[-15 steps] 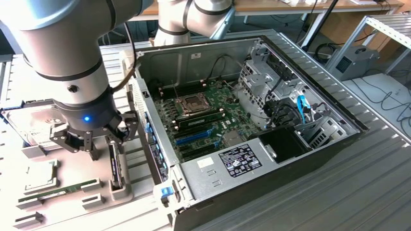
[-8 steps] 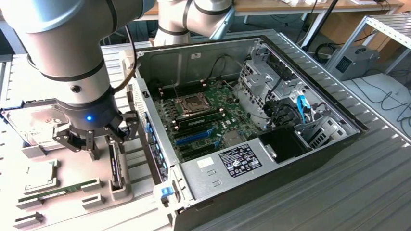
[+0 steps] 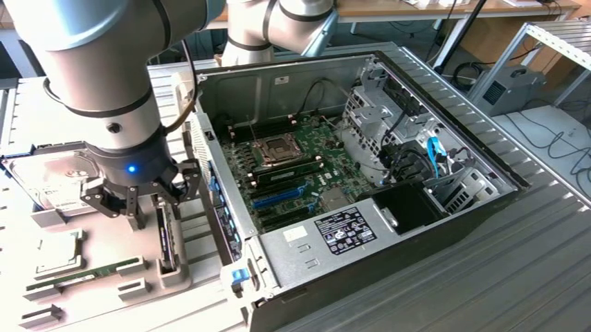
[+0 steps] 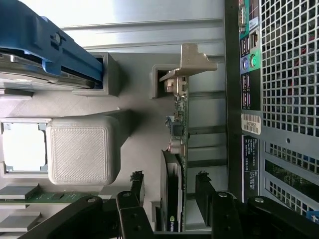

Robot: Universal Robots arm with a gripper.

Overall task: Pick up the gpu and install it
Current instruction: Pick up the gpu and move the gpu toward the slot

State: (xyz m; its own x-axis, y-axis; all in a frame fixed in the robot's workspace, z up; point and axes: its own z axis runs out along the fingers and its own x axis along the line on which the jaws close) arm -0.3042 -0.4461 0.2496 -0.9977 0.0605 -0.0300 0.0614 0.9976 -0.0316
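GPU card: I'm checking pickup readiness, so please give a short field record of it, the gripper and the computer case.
gpu: thin black expansion card with silver metal bracket, standing on edge in a grey plastic holder
gripper: black, open, straddling the card with a gap on each side
case: black metal computer case, side open, motherboard exposed
state: card not yet lifted

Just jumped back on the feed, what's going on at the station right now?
The arm's gripper hangs over the gpu, which stands on edge in the gray parts holder beside the open computer case. Its fingers are open, one on each side of the card, not closed on it. The card sits in its holder, not yet lifted, so it is not yet on the motherboard.
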